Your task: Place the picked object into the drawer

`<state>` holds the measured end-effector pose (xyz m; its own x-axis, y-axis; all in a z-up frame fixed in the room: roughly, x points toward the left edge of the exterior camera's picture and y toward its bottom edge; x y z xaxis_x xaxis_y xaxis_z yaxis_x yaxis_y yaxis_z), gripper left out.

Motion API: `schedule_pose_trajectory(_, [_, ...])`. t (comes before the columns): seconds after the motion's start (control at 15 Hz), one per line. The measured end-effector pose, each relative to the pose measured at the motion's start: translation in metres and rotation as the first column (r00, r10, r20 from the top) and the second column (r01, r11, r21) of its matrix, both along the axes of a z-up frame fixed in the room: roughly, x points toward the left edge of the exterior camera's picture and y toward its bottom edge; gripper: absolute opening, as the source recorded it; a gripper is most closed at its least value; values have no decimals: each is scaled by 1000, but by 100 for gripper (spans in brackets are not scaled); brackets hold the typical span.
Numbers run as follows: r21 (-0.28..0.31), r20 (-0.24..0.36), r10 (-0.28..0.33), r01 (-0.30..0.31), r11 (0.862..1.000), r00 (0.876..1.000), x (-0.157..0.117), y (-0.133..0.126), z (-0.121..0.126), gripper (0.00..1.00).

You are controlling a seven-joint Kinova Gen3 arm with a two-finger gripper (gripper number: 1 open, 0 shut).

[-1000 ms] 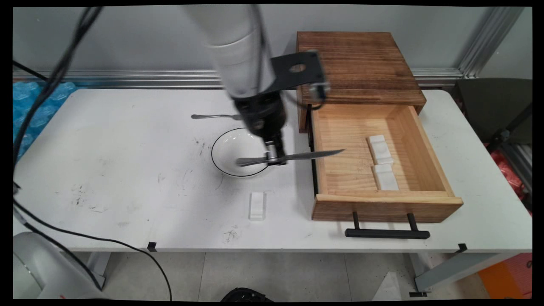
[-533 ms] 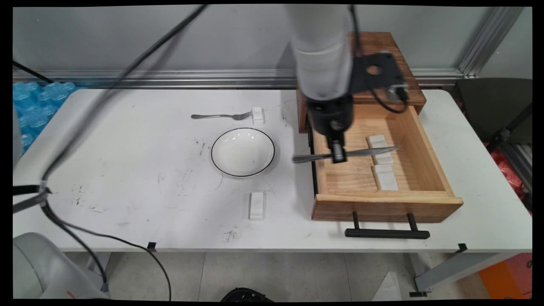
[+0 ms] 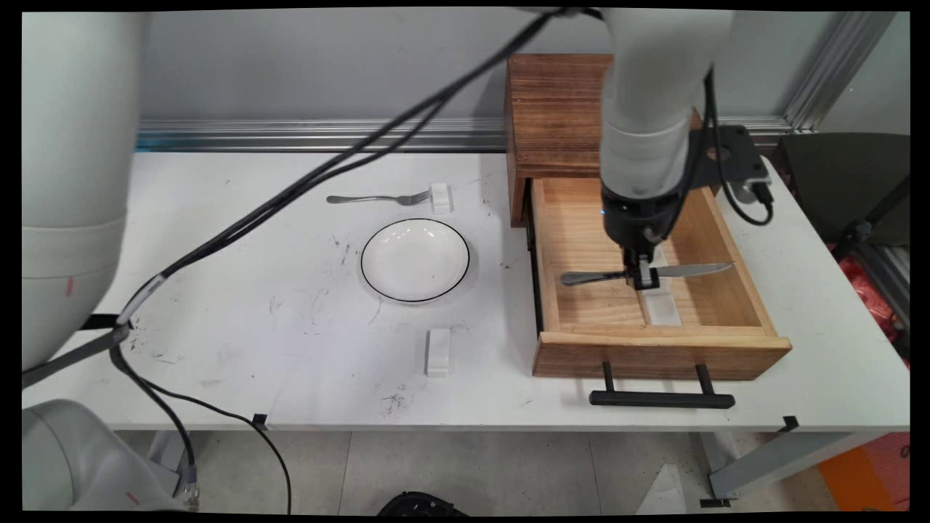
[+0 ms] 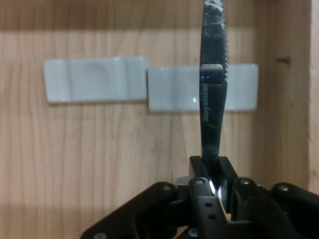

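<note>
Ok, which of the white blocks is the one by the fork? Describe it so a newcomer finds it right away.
Start at the round white plate with the thin black rim in the middle of the table. Just beyond it, toward the wall, a silver fork lies crosswise, and the white block sits at its tine end. The other loose block lies on the plate's near side, with no cutlery by it.

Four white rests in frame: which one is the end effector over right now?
The near rest in the drawer: the end effector holds the knife across it. Its far neighbour lies clear; the other two sit on the table.
</note>
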<state>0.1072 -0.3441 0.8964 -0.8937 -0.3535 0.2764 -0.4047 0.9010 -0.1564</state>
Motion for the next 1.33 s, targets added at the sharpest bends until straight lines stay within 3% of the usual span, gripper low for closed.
schedule_pose_trajectory(0.53, [18, 9, -11, 10, 1000, 1000, -27, -23, -41, 0])
schedule_pose_trajectory(1.0, [45, 1, -19, 19, 999, 1000, -24, -35, -76, 0])
schedule_pose_trajectory(1.33, [50, -7, -30, 31, 998, 1000, -18, -38, -82, 0])
